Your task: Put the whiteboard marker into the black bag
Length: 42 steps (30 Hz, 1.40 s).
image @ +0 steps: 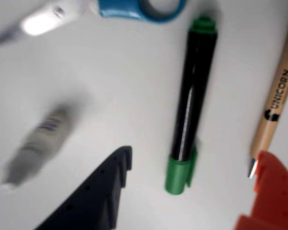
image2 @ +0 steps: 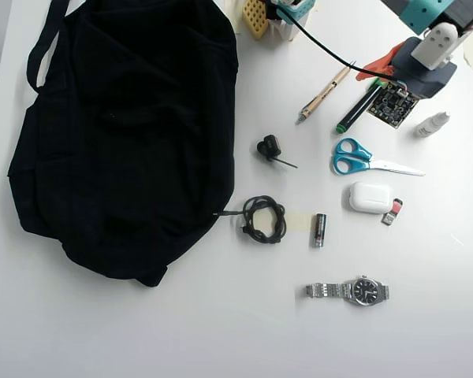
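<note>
The whiteboard marker (image: 189,100) lies flat on the white table, black barrel with a green cap toward my fingers. In the wrist view my gripper (image: 192,160) is open, and the cap end lies between the black finger (image: 101,191) and the orange finger (image: 271,191). In the overhead view the marker (image2: 356,110) lies at the upper right, its upper end under my gripper (image2: 378,79). The black bag (image2: 126,134) lies slumped at the left, far from the gripper.
A tan pen (image2: 325,93) lies just left of the marker, also seen in the wrist view (image: 278,100). Blue-handled scissors (image2: 363,157), a small white bottle (image2: 432,124), a white earbud case (image2: 370,197), a coiled cable (image2: 262,219) and a watch (image2: 355,291) lie nearby.
</note>
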Tool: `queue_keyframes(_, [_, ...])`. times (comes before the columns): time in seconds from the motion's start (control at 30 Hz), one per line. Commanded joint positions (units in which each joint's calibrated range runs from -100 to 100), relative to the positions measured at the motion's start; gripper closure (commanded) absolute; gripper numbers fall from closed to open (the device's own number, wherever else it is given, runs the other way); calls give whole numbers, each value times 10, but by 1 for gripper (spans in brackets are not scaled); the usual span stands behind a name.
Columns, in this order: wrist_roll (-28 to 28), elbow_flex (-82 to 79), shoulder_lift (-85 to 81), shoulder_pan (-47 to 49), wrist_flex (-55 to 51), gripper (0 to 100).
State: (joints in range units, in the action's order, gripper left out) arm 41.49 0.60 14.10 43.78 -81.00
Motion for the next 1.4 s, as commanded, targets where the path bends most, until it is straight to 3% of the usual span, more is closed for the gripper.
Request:
queue_keyframes(0.0, [-10, 26, 30, 1, 23, 67])
queue_keyframes(0.47, [-14, 26, 125, 6, 68, 67])
queue_keyframes(0.57, [-13, 26, 140, 13, 68, 73])
queue_keyframes(0.77, [-11, 17, 151, 21, 89, 99])
queue_keyframes(1.0, [-15, 22, 142, 24, 72, 98])
queue_keyframes(1.17, [-74, 194, 34, -65, -187, 98])
queue_keyframes(1.37, [-171, 207, -124, -223, -184, 98])
